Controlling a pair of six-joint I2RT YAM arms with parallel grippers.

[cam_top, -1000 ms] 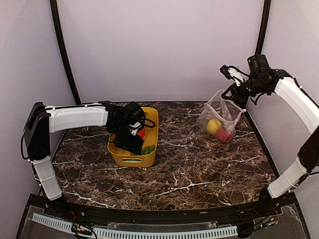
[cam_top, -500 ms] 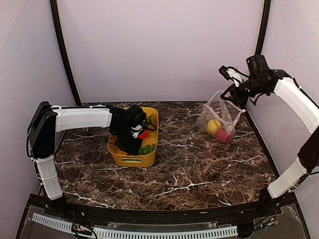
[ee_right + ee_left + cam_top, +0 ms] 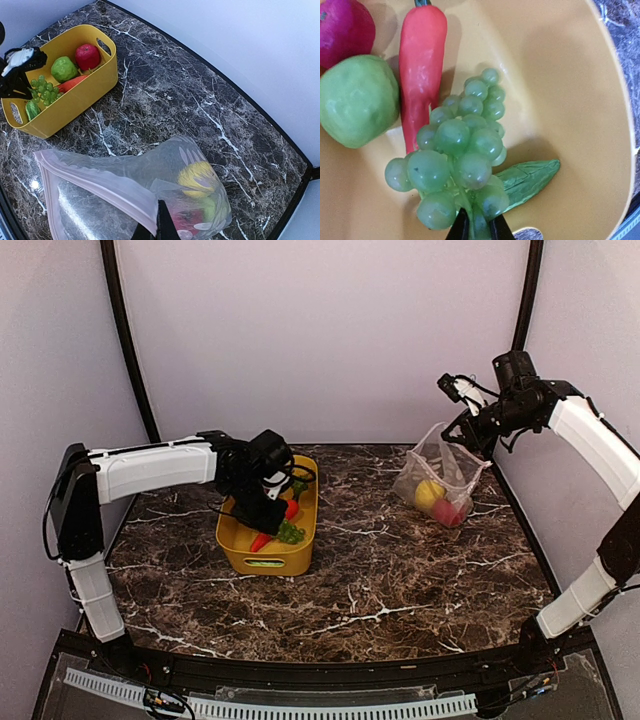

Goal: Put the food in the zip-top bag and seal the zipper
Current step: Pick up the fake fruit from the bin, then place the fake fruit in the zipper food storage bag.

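My left gripper (image 3: 479, 231) is shut on the stem end of the green grapes (image 3: 460, 160), low inside the yellow tub (image 3: 560, 75). In the top view the left gripper (image 3: 272, 512) sits over the tub with the grapes (image 3: 291, 533) below it. An orange-red carrot (image 3: 422, 65), a round green fruit (image 3: 357, 100), a red fruit (image 3: 345, 27) and a green cucumber (image 3: 530, 177) lie in the tub. My right gripper (image 3: 156, 232) is shut on the zipper (image 3: 100, 187) edge of the zip-top bag (image 3: 150, 170), holding its mouth up. A lemon (image 3: 200, 177), a red fruit (image 3: 187, 220) and a green piece (image 3: 212, 207) lie inside.
The yellow tub (image 3: 265, 562) stands left of centre on the dark marble table (image 3: 400, 580). The bag (image 3: 440, 480) rests at the back right, near the table's right edge. Pale walls close in the back and sides.
My left gripper has shut on the grapes in the tub, and the wrist has shifted slightly back and up. The right arm and the bag have barely moved.
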